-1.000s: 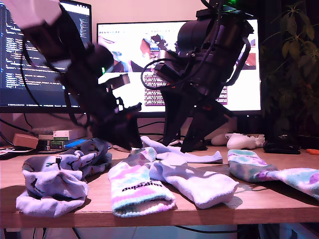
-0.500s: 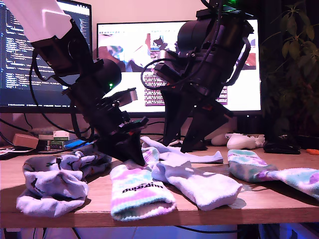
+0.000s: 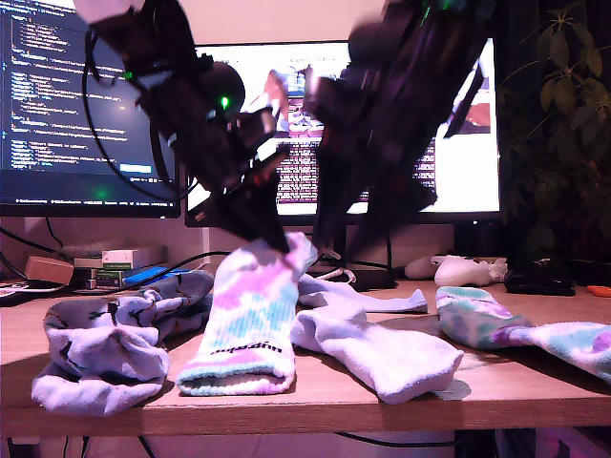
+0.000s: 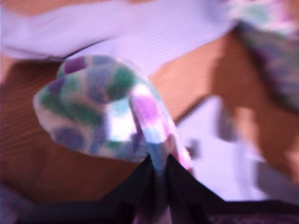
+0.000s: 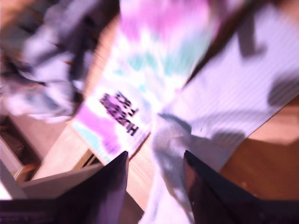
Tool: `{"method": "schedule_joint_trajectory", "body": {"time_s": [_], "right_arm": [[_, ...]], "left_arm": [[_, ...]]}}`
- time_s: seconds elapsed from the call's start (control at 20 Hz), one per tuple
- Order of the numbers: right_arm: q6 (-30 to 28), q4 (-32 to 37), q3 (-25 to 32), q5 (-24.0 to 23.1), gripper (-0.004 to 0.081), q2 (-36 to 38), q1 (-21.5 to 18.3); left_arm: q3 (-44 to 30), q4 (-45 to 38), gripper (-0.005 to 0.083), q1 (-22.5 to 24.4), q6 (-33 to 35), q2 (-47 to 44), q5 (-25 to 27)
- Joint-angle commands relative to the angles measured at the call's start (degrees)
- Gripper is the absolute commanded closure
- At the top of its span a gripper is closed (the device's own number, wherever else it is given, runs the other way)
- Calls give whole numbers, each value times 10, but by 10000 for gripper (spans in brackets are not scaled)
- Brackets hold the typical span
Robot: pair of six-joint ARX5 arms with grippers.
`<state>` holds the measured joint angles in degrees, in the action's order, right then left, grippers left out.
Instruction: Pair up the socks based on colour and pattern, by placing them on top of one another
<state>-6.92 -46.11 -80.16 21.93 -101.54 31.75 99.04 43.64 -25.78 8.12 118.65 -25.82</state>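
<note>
While my first gripper point(image 3: 272, 239) pinches tie-dye sock point(image 3: 250, 315), toe raised, cuff on table point(image 3: 496, 386)

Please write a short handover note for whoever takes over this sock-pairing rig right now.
My first gripper: shut on the toe end of a tie-dye sock, which is lifted with its lettered cuff on the table.
My second gripper: open, above a white sock.
The other tie-dye sock lies at the exterior view's right. The pale blue socks are heaped at its left; I cannot tell if they are stacked neatly.
Done: no pair clearly finished.
Left: lay the held sock on its match, then stack the white socks.
</note>
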Motion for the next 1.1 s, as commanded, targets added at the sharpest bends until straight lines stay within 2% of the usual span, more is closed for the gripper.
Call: {"method": "schedule_joint_trajectory", "body": {"time_s": [0.0, 0.15, 0.35, 0.6, 0.85, 1.05], "right_arm": [[-13, 9, -5, 1, 436, 37, 0], [-14, 24, -5, 0, 436, 61, -2], [-16, 25, -5, 6, 435, 66, -19], [-28, 35, -5, 87, 432, 66, -38], [-70, 73, -5, 159, 376, 66, -37], [-87, 98, -5, 160, 363, 66, -37]], "left_arm": [[14, 18, 794, -2, 5, -13, -14], [17, 32, 794, 0, 8, -56, -38], [17, 35, 794, 4, 11, -117, -102], [17, 29, 794, 8, 9, -178, -148], [18, 15, 794, 12, -12, -205, -182], [33, 13, 794, 14, -30, -205, -208]]}}
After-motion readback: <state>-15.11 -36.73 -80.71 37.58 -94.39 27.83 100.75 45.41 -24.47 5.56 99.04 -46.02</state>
